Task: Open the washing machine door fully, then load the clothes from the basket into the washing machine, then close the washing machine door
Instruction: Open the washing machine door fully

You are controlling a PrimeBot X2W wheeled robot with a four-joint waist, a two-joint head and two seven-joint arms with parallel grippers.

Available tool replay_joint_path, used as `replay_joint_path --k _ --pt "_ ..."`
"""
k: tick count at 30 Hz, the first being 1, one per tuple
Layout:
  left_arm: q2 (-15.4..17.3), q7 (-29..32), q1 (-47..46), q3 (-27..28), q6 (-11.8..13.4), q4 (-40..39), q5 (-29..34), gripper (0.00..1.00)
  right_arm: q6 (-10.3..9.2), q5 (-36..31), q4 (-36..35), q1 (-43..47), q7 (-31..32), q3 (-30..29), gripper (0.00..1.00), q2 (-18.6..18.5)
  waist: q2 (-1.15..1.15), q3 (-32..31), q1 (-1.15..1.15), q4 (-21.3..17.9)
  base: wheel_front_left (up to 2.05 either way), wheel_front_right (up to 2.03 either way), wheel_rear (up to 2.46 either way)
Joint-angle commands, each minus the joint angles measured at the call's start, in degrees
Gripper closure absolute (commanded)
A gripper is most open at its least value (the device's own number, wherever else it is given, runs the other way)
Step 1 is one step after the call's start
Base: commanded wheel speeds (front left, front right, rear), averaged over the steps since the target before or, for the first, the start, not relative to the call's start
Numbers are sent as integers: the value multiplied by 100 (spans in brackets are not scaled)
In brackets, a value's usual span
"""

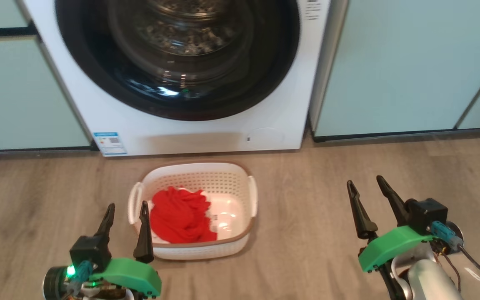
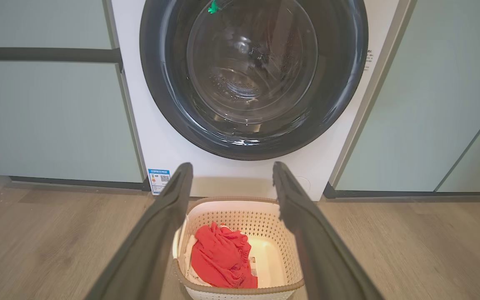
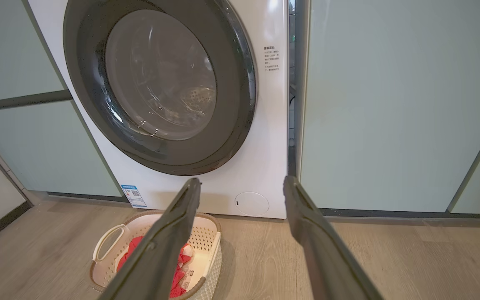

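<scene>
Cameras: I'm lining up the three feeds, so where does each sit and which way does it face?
Head view: on the head, facing forward and down at door and basket; left end effector and right end effector show, open.
Left wrist view: on the left wrist, looking along its fingers, straight at door and basket.
Right wrist view: on the right wrist, door up left, basket low left; own fingers show.
Shared: all see clothes in the basket.
</scene>
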Motion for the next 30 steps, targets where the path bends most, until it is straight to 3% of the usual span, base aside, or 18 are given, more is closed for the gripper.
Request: replay_joint_path --k 1,14,30 --pt "0 -73 -209 161 -15 -197 -13 0 -1 6 -173 -333 -60 122 0 -64 0 -6 0 -6 123 123 -246" --pt "-1 -73 -203 176 -80 -257 116 0 -1 27 -91 -326 -60 65 0 -64 0 -64 0 -44 104 104 -208" --pt "-1 -73 -169 148 -9 -278 308 0 -1 46 -106 -349 -60 45 0 -64 0 -68 0 -80 9 9 -19"
